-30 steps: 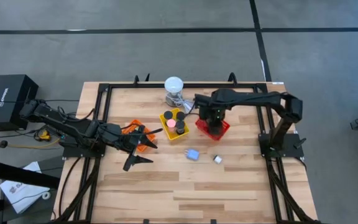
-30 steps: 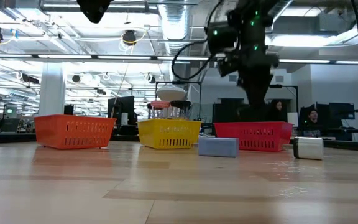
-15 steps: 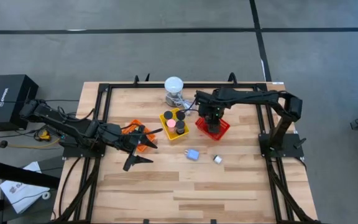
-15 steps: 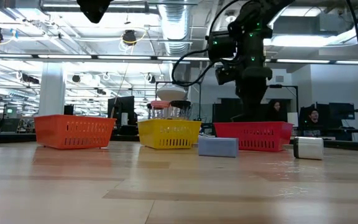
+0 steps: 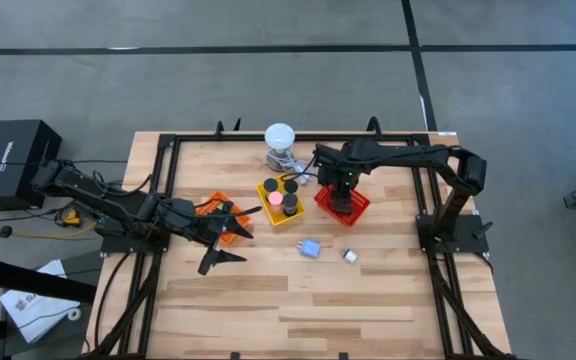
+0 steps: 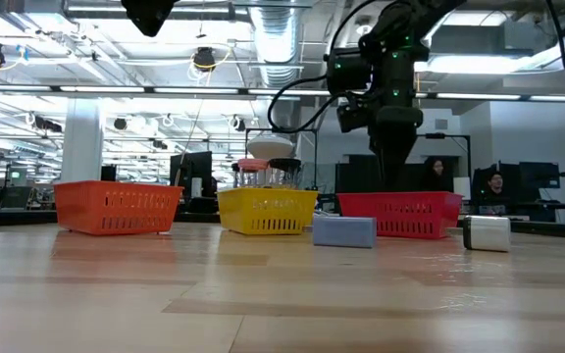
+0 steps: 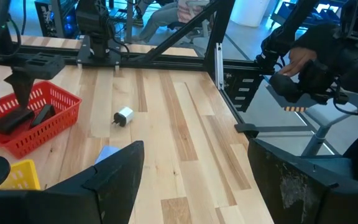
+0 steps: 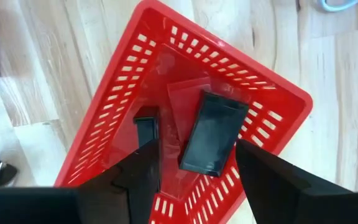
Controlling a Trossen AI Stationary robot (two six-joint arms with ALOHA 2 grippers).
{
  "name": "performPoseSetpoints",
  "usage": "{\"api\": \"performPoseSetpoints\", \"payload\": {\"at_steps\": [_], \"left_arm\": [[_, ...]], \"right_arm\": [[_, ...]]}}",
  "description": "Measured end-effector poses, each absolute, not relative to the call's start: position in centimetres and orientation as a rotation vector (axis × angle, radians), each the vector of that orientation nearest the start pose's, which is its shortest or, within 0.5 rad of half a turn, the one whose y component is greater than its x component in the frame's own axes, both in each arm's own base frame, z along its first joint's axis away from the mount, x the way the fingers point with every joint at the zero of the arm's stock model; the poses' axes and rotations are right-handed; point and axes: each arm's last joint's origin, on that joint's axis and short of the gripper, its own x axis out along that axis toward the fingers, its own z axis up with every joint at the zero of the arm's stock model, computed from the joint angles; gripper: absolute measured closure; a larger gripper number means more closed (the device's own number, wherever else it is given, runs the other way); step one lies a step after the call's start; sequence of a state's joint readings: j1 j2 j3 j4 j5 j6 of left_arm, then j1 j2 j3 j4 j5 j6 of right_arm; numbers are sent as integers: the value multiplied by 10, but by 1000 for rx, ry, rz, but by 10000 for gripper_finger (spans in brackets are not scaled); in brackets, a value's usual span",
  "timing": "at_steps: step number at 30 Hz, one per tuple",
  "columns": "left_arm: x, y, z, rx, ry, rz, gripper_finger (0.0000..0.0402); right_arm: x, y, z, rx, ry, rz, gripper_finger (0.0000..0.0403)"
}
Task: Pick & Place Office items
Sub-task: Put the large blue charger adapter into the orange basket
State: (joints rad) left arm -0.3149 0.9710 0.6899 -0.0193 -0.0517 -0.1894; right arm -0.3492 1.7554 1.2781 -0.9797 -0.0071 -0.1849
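My right gripper (image 8: 197,148) hangs open, pointing down into the red basket (image 5: 342,204). A black bar (image 8: 213,134) lies on the basket floor below the gap between its fingers. A second black bar (image 8: 146,119) lies beside one finger. I see no touch. The yellow basket (image 5: 280,201) holds jars with black lids and one with a pink lid (image 5: 276,199). A light-blue block (image 5: 310,248) and a small silver piece (image 5: 350,256) lie on the table nearer the front. My left gripper (image 5: 224,246) waits open above the table by the orange basket (image 5: 217,214).
A white round-topped device (image 5: 280,139) with a grey cable stands behind the yellow basket. A black frame (image 5: 173,150) runs along the table's edges. Bare wood lies toward the near edge (image 5: 298,320). People sit at desks beyond the far side (image 6: 493,186).
My right gripper has shifted a little toward the table's left edge and sunk slightly over the red basket. My left arm has kept still.
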Motion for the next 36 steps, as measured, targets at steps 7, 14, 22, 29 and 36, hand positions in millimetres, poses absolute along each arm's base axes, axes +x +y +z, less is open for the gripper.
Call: {"api": "performPoseSetpoints", "payload": {"at_steps": [7,14,22,29,36], "left_arm": [[206,-65,282,-132,320,-232,120],[214,-67,277,-122,327,-178,120],[254,-78,258,58,213,-200,120],[284,-65,246,62,101,-125,120],[325,-56,214,-9,218,-148,120]], "right_arm": [[298,-104,213,136,1506,-155,188],[273,-57,261,128,1451,-147,190],[230,9,272,78,956,-15,191],[186,47,219,203,752,114,191],[167,64,193,213,723,94,190]]}}
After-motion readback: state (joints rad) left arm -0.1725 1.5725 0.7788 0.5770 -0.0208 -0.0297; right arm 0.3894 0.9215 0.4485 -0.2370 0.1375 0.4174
